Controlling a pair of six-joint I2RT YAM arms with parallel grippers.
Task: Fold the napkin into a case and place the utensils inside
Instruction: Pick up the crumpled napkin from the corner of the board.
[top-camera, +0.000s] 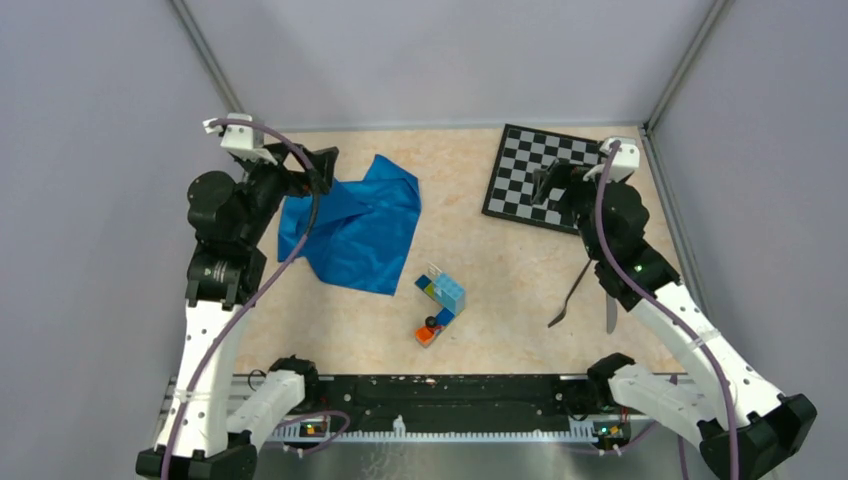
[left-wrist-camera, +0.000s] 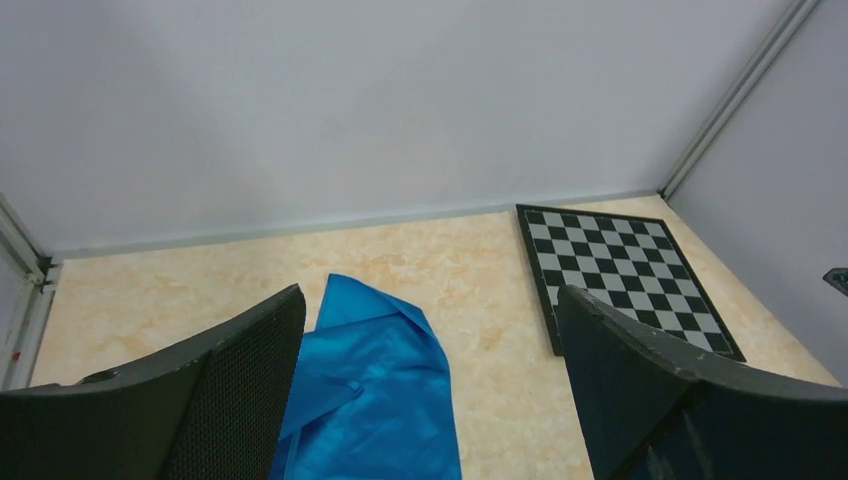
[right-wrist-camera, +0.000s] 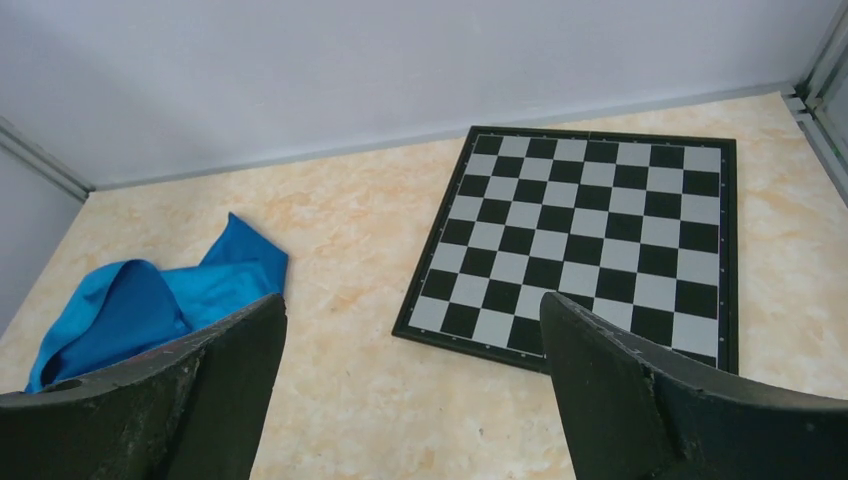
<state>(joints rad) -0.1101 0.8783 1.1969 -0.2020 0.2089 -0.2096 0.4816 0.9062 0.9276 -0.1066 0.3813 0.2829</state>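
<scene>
The bright blue napkin (top-camera: 355, 225) lies crumpled and partly folded over on the left half of the table; it also shows in the left wrist view (left-wrist-camera: 375, 400) and the right wrist view (right-wrist-camera: 150, 300). The dark fork (top-camera: 570, 293) and the silver knife (top-camera: 610, 312) lie side by side at the right, partly under the right arm. My left gripper (top-camera: 325, 165) is open and empty, raised over the napkin's far left edge (left-wrist-camera: 430, 292). My right gripper (top-camera: 548, 185) is open and empty, raised over the chessboard's near left edge (right-wrist-camera: 412, 300).
A black-and-white chessboard (top-camera: 545, 175) lies at the back right, also in the wrist views (left-wrist-camera: 620, 265) (right-wrist-camera: 590, 240). A small block of toy bricks (top-camera: 440, 305) stands near the table's middle front. Grey walls close in the back and sides.
</scene>
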